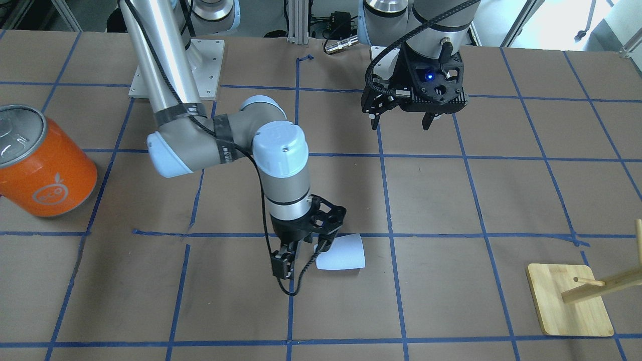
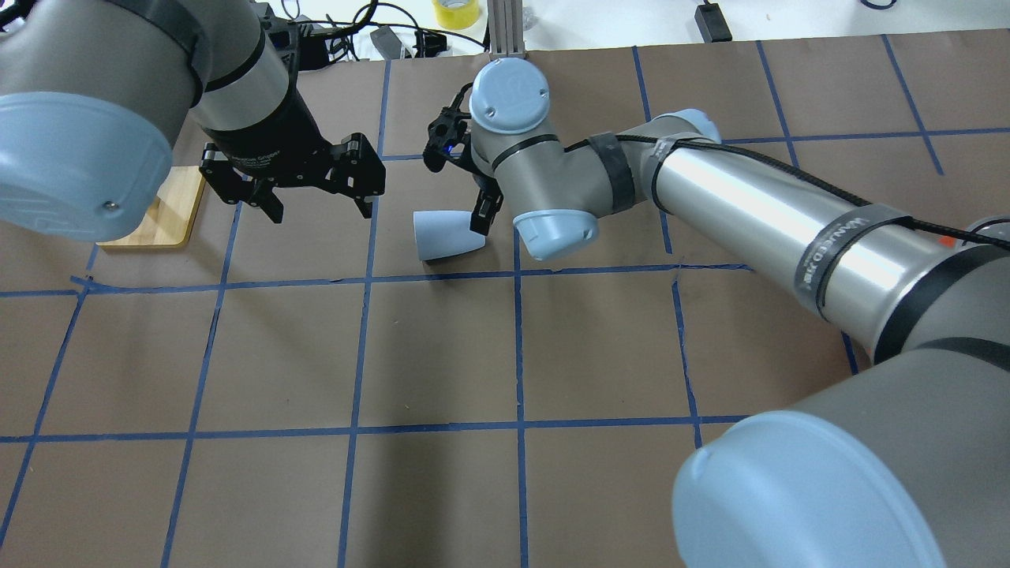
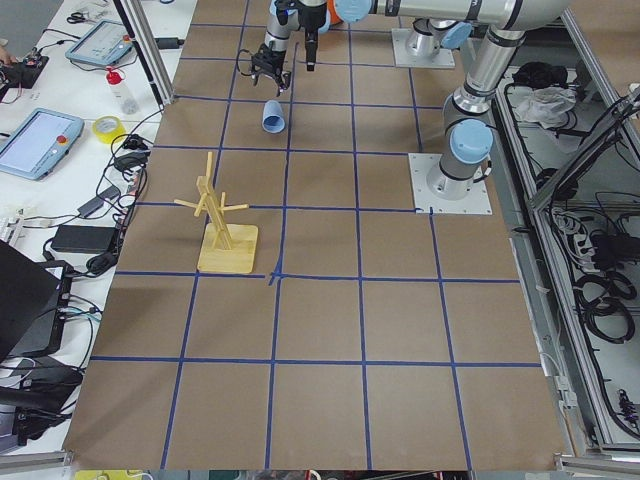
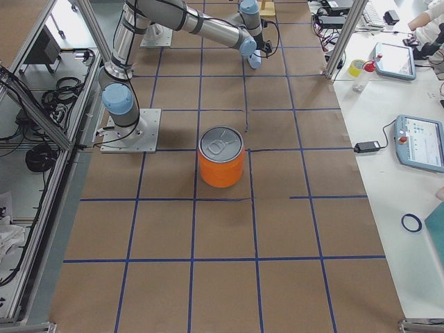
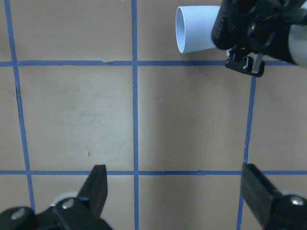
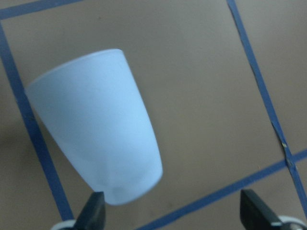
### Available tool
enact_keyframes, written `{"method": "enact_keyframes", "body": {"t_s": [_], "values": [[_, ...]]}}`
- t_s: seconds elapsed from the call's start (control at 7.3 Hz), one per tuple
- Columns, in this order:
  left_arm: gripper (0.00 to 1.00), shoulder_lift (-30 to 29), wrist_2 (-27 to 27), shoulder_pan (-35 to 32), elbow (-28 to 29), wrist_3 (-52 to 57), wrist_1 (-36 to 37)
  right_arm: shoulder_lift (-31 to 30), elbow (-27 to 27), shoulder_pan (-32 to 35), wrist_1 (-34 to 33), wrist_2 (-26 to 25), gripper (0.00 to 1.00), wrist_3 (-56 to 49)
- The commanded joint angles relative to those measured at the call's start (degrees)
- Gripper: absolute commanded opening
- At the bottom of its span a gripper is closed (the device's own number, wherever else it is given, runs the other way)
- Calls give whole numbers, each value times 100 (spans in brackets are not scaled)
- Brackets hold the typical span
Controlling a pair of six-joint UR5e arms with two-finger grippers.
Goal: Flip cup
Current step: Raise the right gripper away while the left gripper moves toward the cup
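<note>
The pale bluish-white cup [image 1: 342,253] lies on its side on the brown table, and shows likewise in the overhead view [image 2: 444,235] and the left wrist view [image 5: 195,35]. Its narrow base points at my right gripper [image 1: 302,254], its wide rim away from it. That gripper is open and low over the table at the base end. In the right wrist view the cup [image 6: 100,124] fills the left half, its base near the left fingertip of the right gripper [image 6: 175,218]. My left gripper [image 1: 401,123] hangs open and empty above the table, well apart from the cup.
A large orange can [image 1: 45,165] with a silver lid stands on the robot's right side of the table. A wooden peg stand [image 1: 569,301] sits on its left side, near the left arm. Blue tape lines grid the table [image 1: 451,210].
</note>
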Motion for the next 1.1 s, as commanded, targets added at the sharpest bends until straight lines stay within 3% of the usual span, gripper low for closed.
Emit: {"method": "enact_keyframes", "body": {"t_s": [0.0,0.14,0.41,0.55,0.96], "values": [[100,-2,7,0,0,0,0,-693,-4,-951,1155,10,100,120],[100,-2,-2,9,9,17,9,-965,4,-1400,1604,80,100,372],[100,-195,-255,357,79,61,184,-1222,4,-2044,1898,641,100,1581],[100,-318,-822,595,70,201,324,-1388,4,-2125,2221,643,100,2266],[100,-1291,-1511,781,79,474,1483,-2021,48,-2152,3267,144,100,3928]]}}
